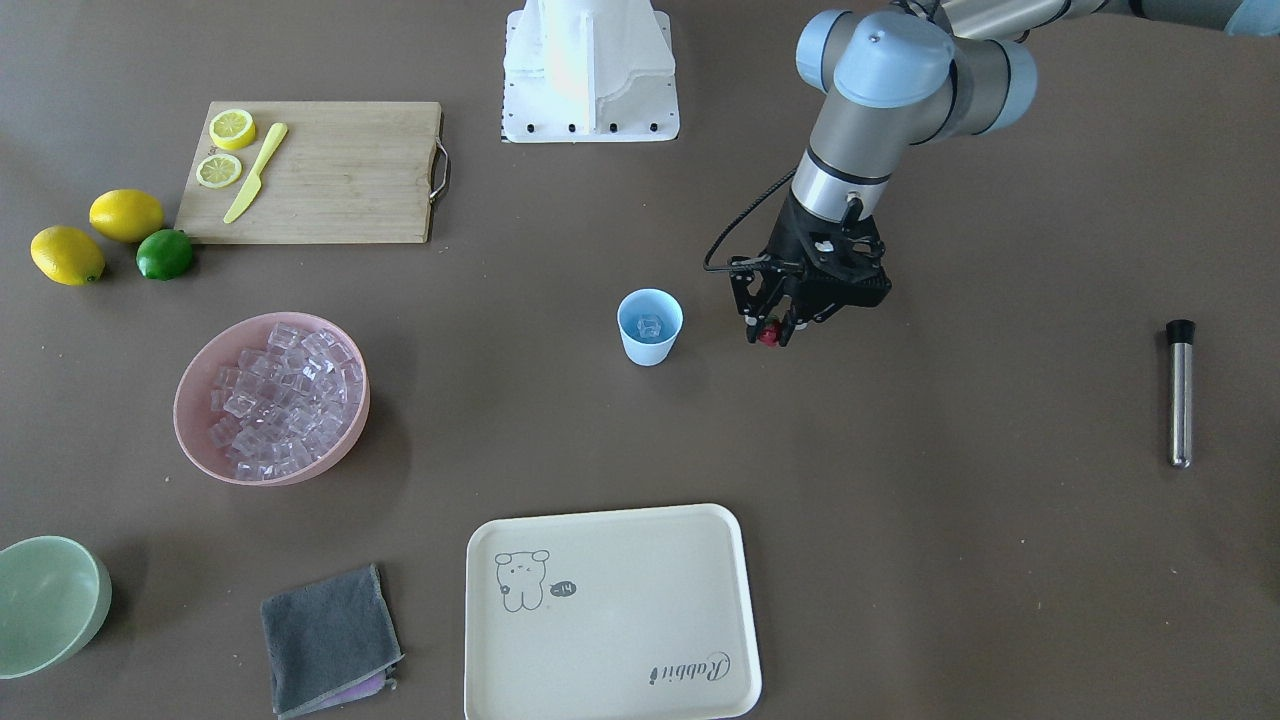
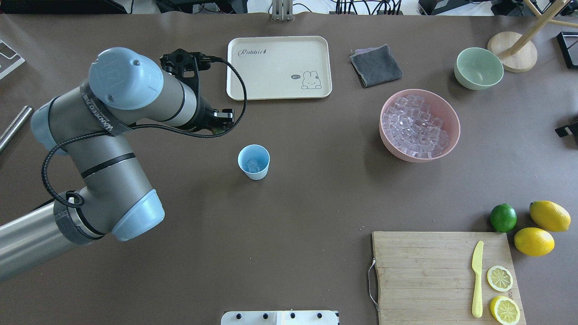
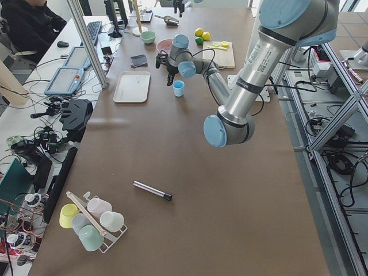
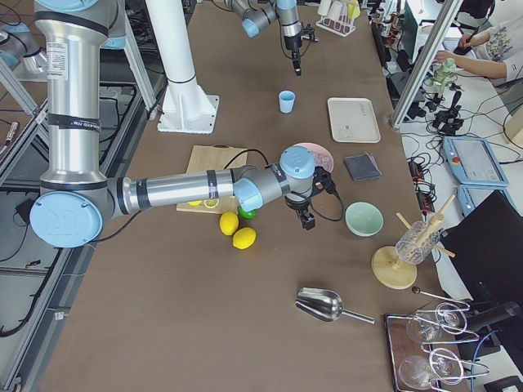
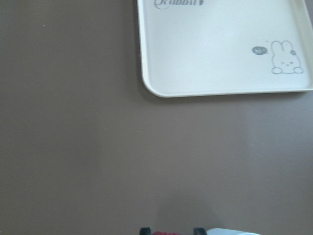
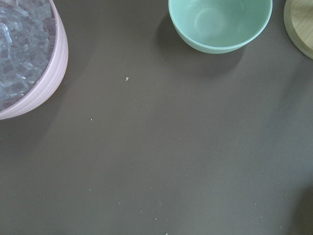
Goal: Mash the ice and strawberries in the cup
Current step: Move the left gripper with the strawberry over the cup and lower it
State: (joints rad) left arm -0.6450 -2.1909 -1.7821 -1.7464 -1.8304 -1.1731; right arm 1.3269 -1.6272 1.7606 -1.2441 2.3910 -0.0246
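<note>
The left gripper (image 1: 768, 338) hangs point-down just beside the cup (image 1: 650, 340), on the cup's side toward the robot's left and not over its mouth. Its two fingers are clamped on the strawberry (image 1: 769, 332), a small red fruit pinched at their tips. The left wrist view shows only a sliver of red between the two black fingertips at its lower edge.

The light blue cup stands upright and has ice (image 1: 651, 325) in its bottom, a few clear cubes. More ice (image 1: 280, 390) is heaped in a pink bowl (image 1: 342, 455) well to the cup's other side, toward the robot's right.

Beyond that bowl from the cup, the right gripper (image 4: 306, 219) points down near a pale green bowl (image 4: 364, 219). It shows in both side views, and its fingers are apart.

A cream tray (image 1: 620, 620) lies on the far side of the cup from the robot. A metal rod with a black cap (image 1: 1180, 395) lies well apart from the cup, past the left gripper.
</note>
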